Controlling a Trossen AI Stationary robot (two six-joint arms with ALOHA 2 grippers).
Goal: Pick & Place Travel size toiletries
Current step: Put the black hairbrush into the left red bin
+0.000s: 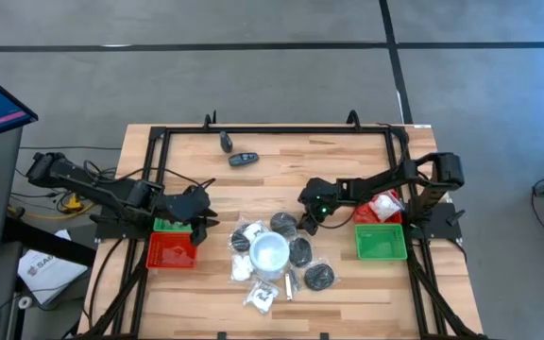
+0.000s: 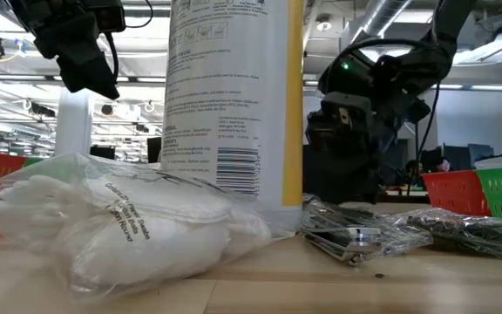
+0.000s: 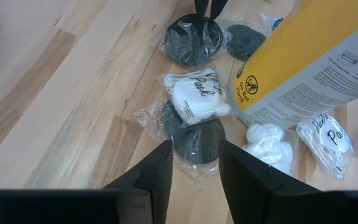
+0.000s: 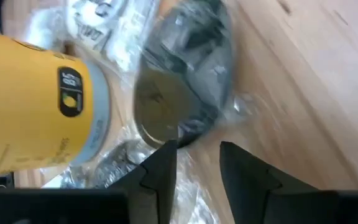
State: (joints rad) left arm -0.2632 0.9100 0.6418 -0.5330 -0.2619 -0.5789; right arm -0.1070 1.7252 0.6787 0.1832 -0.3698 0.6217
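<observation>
So the right hand [image 1: 308, 223] is low over the pile, fingers [image 4: 160, 171] apart with a narrow gap, pinching nothing yet. The black round disc in a clear crinkly wrapper [image 4: 185, 81] lies just ahead of the tips, about 8 o'clock from the hand on the wooden tabletop [image 1: 281, 184]; being round, it has no long axis. Right arm's nearer, reaching in from 3 o'clock. Left hand [image 1: 199, 210] waits by the red square tray [image 1: 172, 251], partly spread, empty.
</observation>
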